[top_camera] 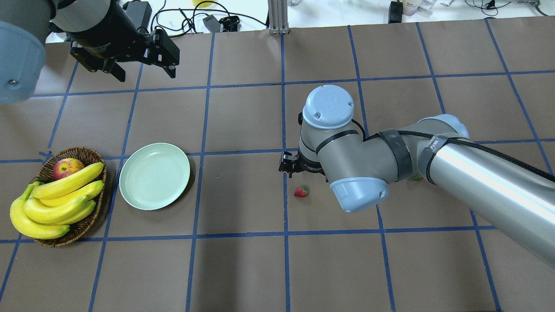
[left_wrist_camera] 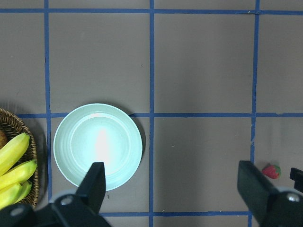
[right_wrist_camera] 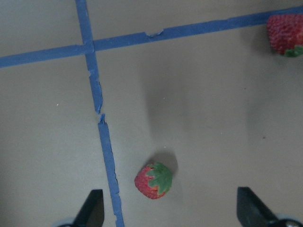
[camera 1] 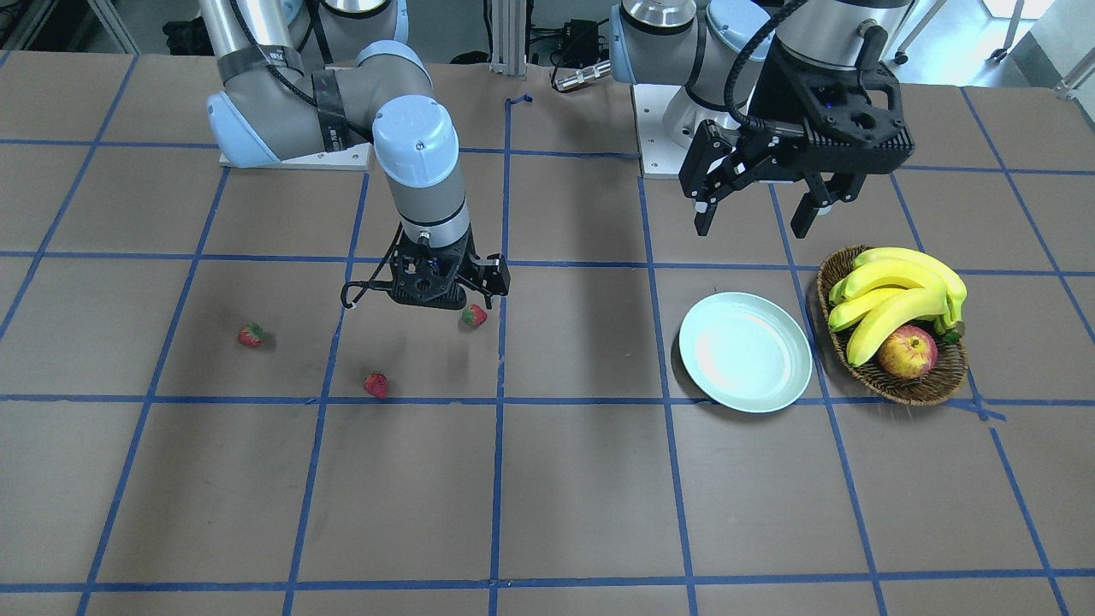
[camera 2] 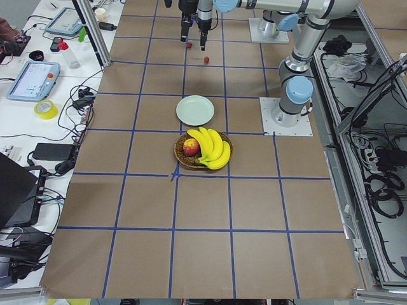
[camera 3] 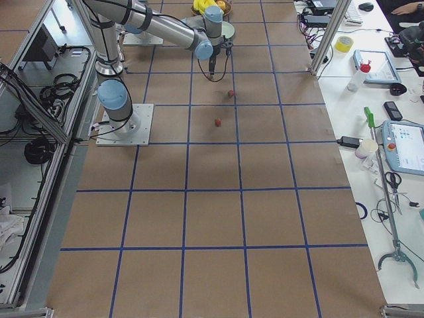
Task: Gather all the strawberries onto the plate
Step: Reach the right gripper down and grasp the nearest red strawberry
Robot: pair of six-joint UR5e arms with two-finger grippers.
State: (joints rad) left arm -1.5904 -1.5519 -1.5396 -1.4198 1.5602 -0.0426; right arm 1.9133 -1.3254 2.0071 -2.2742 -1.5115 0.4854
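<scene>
Three strawberries lie on the brown table: one (camera 1: 473,316) right under my right gripper (camera 1: 460,306), one (camera 1: 375,385) nearer the front, one (camera 1: 250,335) further out. In the right wrist view the nearest strawberry (right_wrist_camera: 154,180) lies on the table between the open fingers (right_wrist_camera: 93,208), a little left of centre, and another (right_wrist_camera: 285,33) shows at the top right. The mint-green plate (camera 1: 744,351) is empty. My left gripper (camera 1: 761,205) hangs open and empty, high behind the plate (left_wrist_camera: 98,145).
A brown wicker basket (camera 1: 924,389) with bananas (camera 1: 894,295) and a red-yellow apple (camera 1: 907,352) stands beside the plate, on the robot's left side. Blue tape lines grid the table. In the overhead view my right arm (top_camera: 433,160) covers part of the strawberry area.
</scene>
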